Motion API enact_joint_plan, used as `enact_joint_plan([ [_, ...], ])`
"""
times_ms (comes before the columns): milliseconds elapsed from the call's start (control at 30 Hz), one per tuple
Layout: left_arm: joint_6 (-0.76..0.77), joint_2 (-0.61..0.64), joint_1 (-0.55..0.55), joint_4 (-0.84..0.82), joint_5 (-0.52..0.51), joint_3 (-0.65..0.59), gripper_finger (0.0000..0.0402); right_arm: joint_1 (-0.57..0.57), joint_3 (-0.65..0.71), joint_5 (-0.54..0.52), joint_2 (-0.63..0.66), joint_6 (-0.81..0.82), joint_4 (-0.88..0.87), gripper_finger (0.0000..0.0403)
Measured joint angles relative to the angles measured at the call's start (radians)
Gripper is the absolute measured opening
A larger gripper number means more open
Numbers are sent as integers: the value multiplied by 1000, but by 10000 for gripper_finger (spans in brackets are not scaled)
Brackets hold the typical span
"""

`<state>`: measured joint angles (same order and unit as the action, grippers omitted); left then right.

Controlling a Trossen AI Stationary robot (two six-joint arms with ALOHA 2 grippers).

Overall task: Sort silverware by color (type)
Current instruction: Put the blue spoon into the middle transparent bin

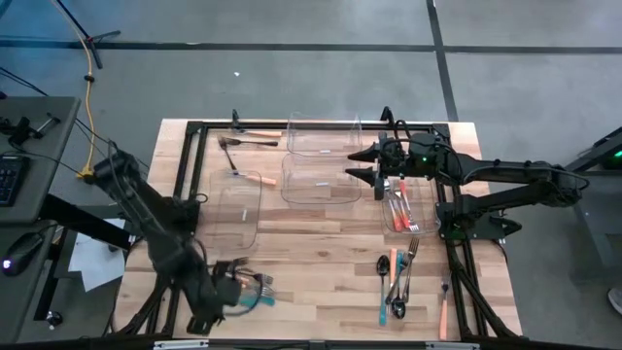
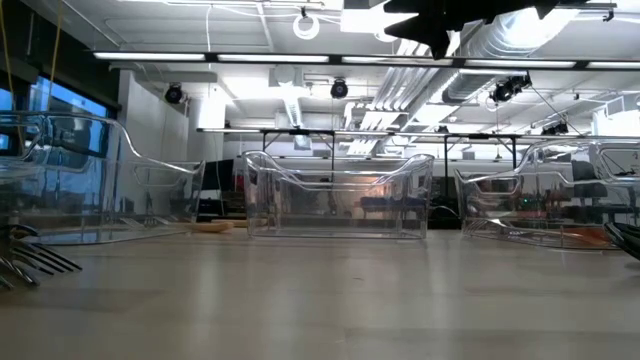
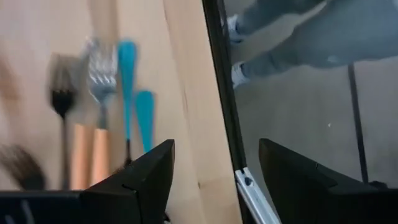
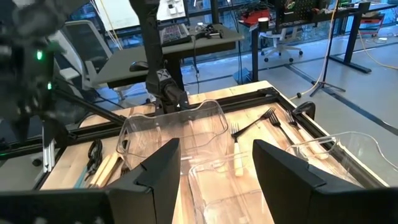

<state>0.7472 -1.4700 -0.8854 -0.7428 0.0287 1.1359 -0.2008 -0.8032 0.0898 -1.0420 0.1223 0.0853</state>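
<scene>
Silverware (image 1: pixel 397 282) is seen scattered: a cluster lower right of frame on the bench (image 1: pixel 321 248), some in the right clear bin (image 1: pixel 406 209), a few pcs upper left, more at lower left. Left hand (image 1: pixel 233 287) is held released over the lower-left pcs; right hand (image 1: pixel 362 163) is held released, nothing gripped, above the center bins.

Four bins sit on the worktop (image 1: pixel 321 248): two at centre, one behind the other; one left (image 1: pixel 236 216); one right (image 1: pixel 407 210), holding silverware. Loose silverware (image 1: pixel 397 280) lies before the right bin. The left pincer (image 1: pixel 243 287) is at the front-left edge, the right pincer (image 1: pixel 362 163) above the centre bins.
</scene>
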Motion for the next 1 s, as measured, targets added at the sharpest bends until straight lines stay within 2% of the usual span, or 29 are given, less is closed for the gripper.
enact_joint_plan([
  [233, 37, -151, -40, 43, -84, -69, 221, -2, 0, -18, 0, -12, -25, 185],
  [433, 61, -249, -40, 68, -81, -71, 221, -2, 0, -19, 0, -18, -70, 185],
  [1000, 167, -341, -41, 92, -60, -71, 220, -2, 0, -19, 0, -8, -79, 185],
])
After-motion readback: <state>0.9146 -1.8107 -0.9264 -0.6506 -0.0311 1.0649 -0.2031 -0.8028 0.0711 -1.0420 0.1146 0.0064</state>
